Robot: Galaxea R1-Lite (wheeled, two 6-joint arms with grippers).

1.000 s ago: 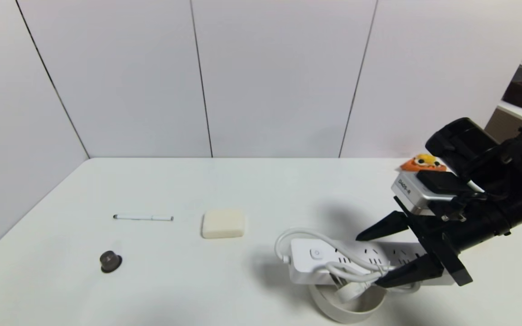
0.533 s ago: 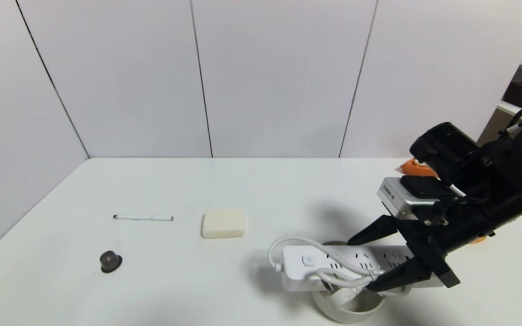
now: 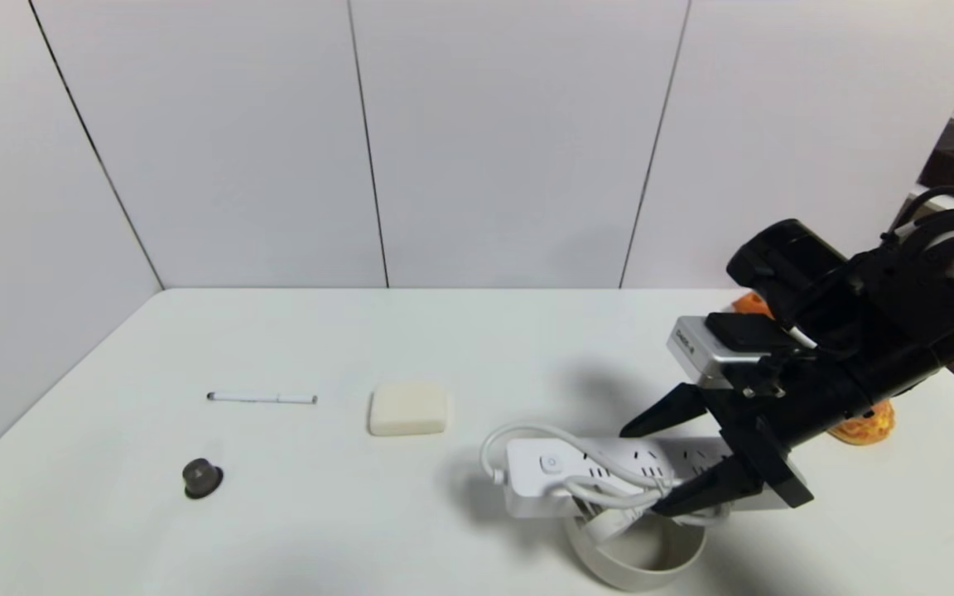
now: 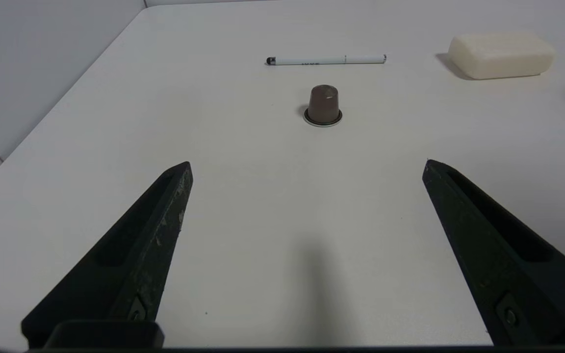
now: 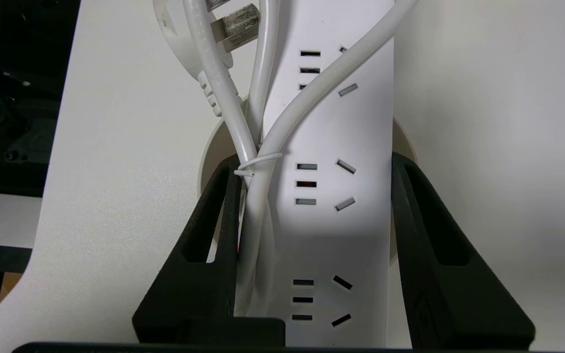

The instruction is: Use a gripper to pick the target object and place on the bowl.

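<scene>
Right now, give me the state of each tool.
Left tool: open, holding nothing.
Right tool: shut on the power strip, above the bowl.

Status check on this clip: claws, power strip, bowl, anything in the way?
Right claw shut on power strip, held over bowl. Left claw open, idle above table. Nothing blocking.

**Readable markings**

Hardly any lettering can be made out. The small silver-white box (image 3: 705,351) atop the right gripper (image 3: 651,468) carries a short dark printed label on its side, too small to read. The white pen (image 4: 325,60), far left on the table, bears a faint dark imprint along its barrel, likewise illegible.
</scene>
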